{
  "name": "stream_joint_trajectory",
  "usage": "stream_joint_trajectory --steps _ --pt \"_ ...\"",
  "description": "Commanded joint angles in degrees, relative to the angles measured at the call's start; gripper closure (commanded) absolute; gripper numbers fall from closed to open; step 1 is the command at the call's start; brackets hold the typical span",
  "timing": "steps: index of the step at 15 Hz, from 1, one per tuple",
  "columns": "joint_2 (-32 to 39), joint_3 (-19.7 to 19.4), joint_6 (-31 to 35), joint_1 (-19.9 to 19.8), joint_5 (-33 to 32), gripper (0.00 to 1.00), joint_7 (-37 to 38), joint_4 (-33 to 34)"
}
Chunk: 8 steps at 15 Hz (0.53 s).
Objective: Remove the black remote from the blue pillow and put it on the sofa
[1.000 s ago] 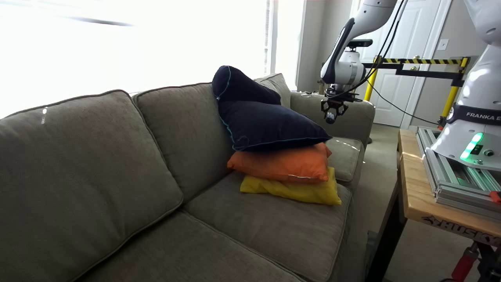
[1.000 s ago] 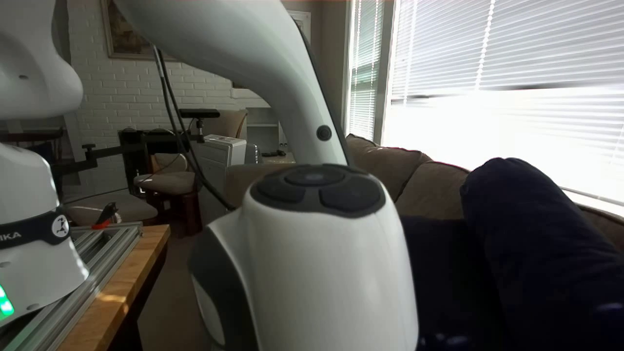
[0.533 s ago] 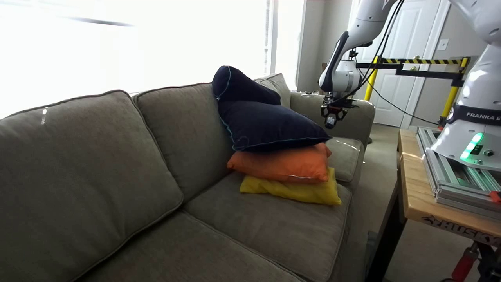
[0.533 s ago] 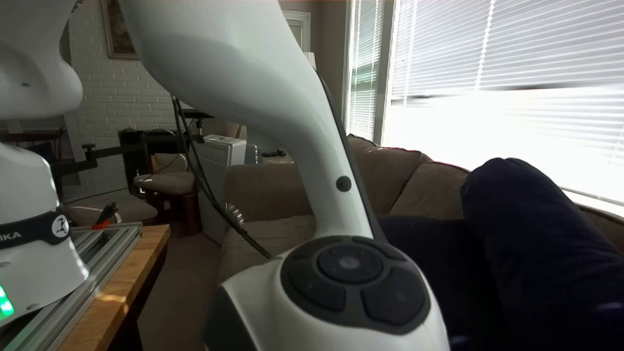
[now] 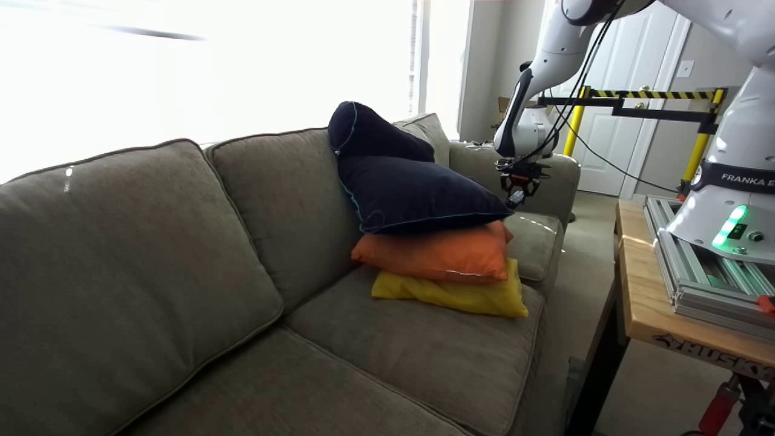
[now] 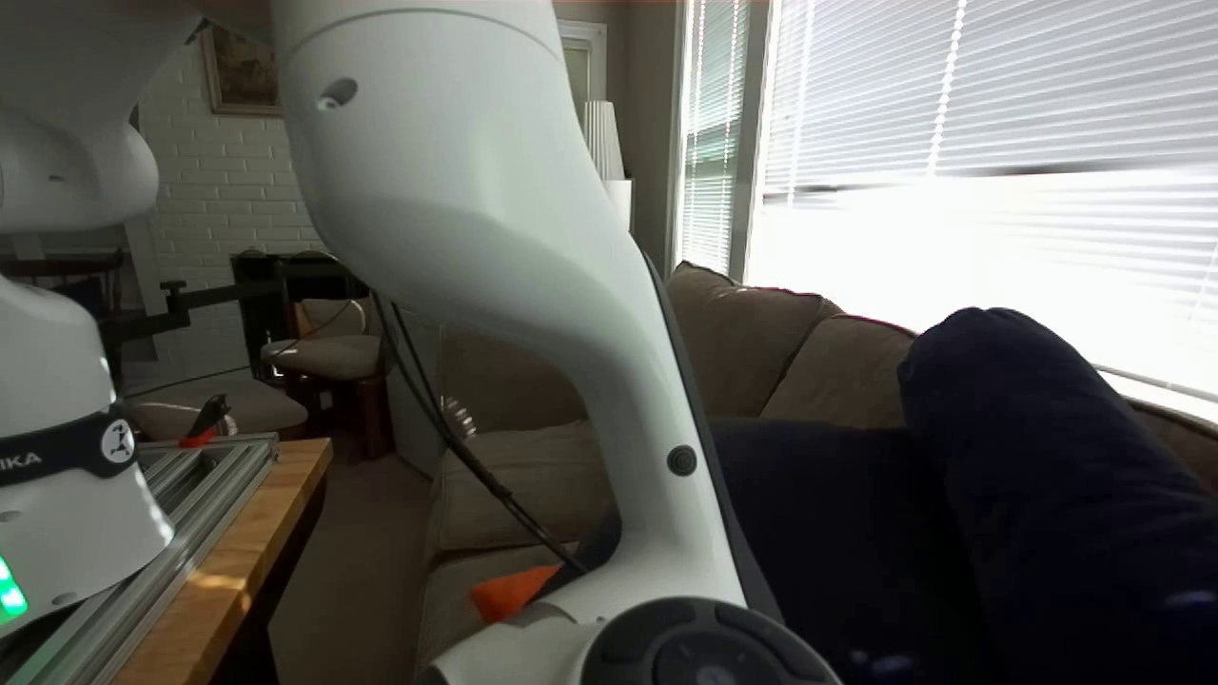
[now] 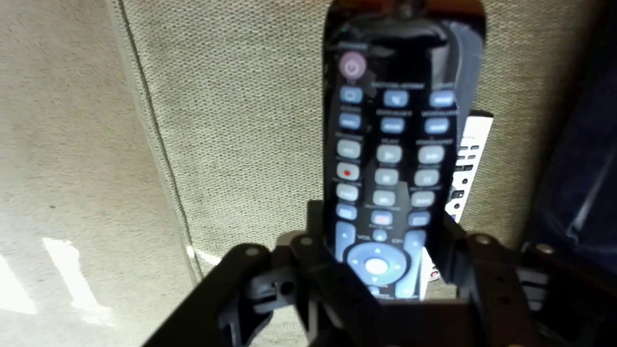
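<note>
Lowered since earlier: end effector (image 7: 384, 224) | grasping black remote (image 7: 390, 164) | held between jaws

One black remote (image 7: 371, 161), one white remote (image 7: 470, 161), two blue pillows (image 5: 418, 189), one orange pillow (image 5: 433, 253) and, near one sofa's (image 5: 393, 357) edge, one yellow pillow (image 5: 457, 295) are counted.
</note>
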Motion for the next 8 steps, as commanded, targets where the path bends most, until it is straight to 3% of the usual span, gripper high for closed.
stream_joint_trajectory --steps 1,8 --pt "2.33 0.82 -3.77 -0.73 0.75 0.72 -0.08 4.05" --pt "5.63 1.02 -3.99 -0.74 0.73 0.72 -0.33 7.73"
